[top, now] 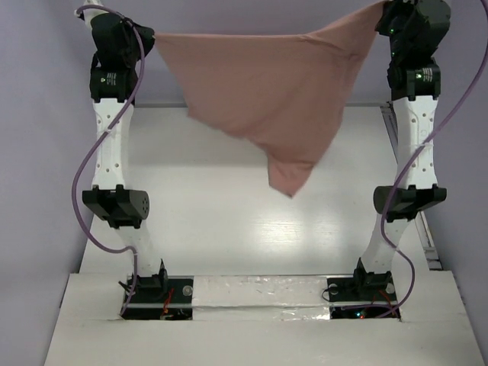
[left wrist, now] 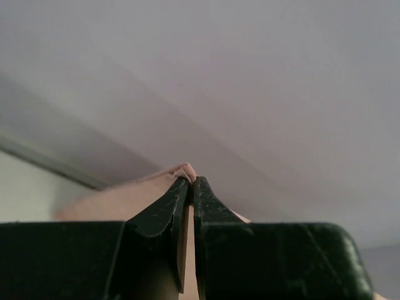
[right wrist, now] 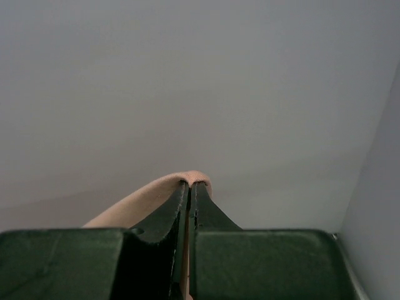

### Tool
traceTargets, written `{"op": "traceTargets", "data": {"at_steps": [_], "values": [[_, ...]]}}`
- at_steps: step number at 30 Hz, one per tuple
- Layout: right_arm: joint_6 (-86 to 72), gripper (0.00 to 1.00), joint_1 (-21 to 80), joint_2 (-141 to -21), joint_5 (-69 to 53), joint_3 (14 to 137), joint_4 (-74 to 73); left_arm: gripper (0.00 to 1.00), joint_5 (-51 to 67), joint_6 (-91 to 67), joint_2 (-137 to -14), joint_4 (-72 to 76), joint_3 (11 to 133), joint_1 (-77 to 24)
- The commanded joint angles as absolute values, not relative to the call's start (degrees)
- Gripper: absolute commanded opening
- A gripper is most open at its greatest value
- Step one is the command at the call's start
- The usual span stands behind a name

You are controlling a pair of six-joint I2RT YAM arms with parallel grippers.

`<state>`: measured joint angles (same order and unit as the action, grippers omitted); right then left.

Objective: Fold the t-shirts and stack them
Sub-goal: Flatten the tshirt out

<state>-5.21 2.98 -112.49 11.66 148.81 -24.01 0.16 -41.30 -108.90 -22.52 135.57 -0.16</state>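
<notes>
Bases of both arms [top: 122, 213] sit at the near edge of the white table [top: 229, 229], and each arm rises tall toward the far side. Up high, the left gripper [left wrist: 190, 181] is pinched tight on one end of the dusty-pink t-shirt [top: 267, 84] and the right gripper [right wrist: 189, 184] on the other, a small fold of cloth poking past each pair of fingertips. Stretched between them, the shirt hangs in the air above the table, its top edge taut and its lower part drooping to a point right of centre, before the pale wall [top: 252, 15].
</notes>
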Motion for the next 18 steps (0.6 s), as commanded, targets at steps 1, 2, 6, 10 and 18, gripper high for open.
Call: {"op": "traceTargets", "data": {"at_steps": [1, 2, 6, 10, 18], "values": [[-8.43, 0.0, 2.37, -106.09, 8.35, 155.13, -15.91, 0.0, 2.98, -44.03, -106.0, -16.53, 141.33, 2.1], [-8.79, 0.0, 2.37, -105.65, 7.83, 154.69, -16.0, 0.0, 3.51, -44.47, -105.65, -15.31, 140.98, 2.11], [-11.42, 0.0, 2.37, -101.79, 5.19, 149.78, -20.03, 0.0, 4.22, -43.86, -103.89, -14.59, 137.91, 3.86], [-15.46, 0.0, 2.37, -92.4, 0.63, 135.48, -25.12, 0.0, 2.03, -40.09, -98.2, -14.15, 129.4, 4.39], [-24.16, 0.0, 3.25, -58.3, -8.78, 76.35, -26.8, 0.0, 1.58, -34.11, -72.88, -0.63, 75.11, 6.67]]}}
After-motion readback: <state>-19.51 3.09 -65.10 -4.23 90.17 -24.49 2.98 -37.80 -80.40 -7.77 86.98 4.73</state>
